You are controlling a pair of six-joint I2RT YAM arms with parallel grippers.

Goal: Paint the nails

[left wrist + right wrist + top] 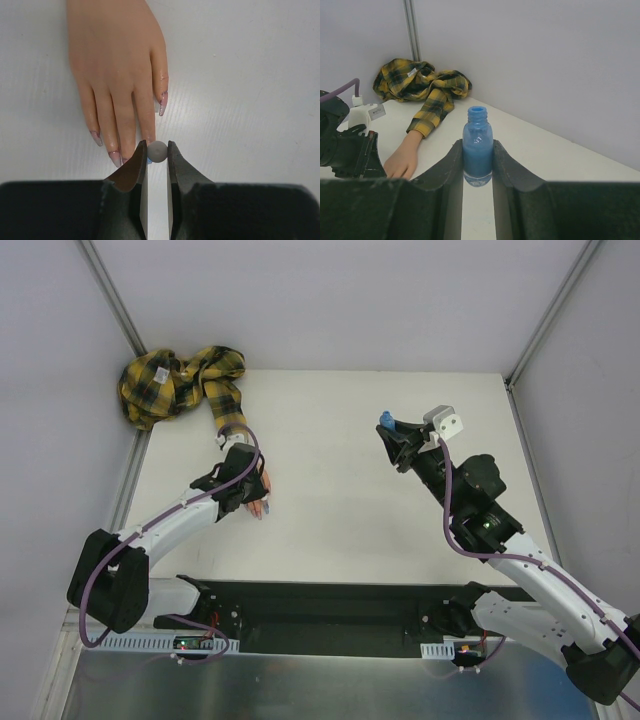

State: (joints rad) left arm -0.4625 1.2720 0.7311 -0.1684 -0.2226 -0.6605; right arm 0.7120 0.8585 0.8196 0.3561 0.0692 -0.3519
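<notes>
Grey walls point(350, 300) are standing around a white table point(350, 460). Only the left wrist view is showing the nails point(163, 103) clearly, just beside the left gripper point(157, 150) pinching the white cap of the nail polish brush. The right gripper point(478, 150) is squeezing a blue bottle point(478, 142)

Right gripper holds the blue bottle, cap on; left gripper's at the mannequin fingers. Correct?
No: the blue bottle in the right gripper is uncapped, neck open in the right wrist view. The left gripper, pinching the white cap of the nail polish brush, is at the mannequin fingers.
</notes>
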